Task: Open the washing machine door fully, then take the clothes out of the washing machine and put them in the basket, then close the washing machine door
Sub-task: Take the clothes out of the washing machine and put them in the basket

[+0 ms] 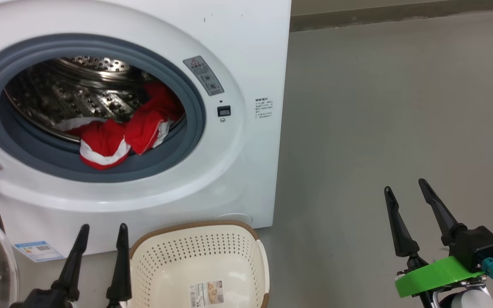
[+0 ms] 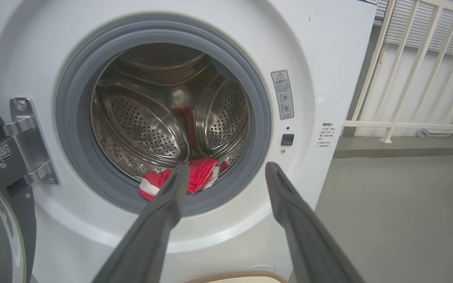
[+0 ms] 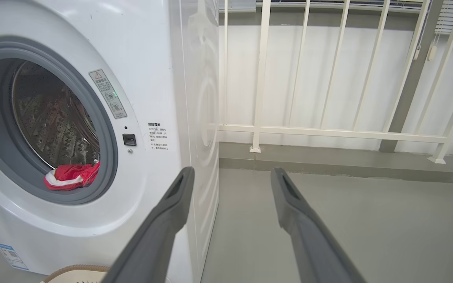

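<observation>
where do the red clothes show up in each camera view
Head view: clothes centre-left, spilling over the drum's lower front lip.
Left wrist view: clothes at centre, low in the opening.
Right wrist view: clothes lower left, at the opening's bottom.
Shared landmark: grey warning sticker right of the opening.

Left pincer (image 1: 103, 229): low at the left, both dark fingers upright, parted, gripping nothing. Right pincer (image 1: 405, 186): low at the right, fingers spread just as wide, leaning slightly leftward, gripping nothing. A green band (image 1: 437, 276) wraps its wrist.
</observation>
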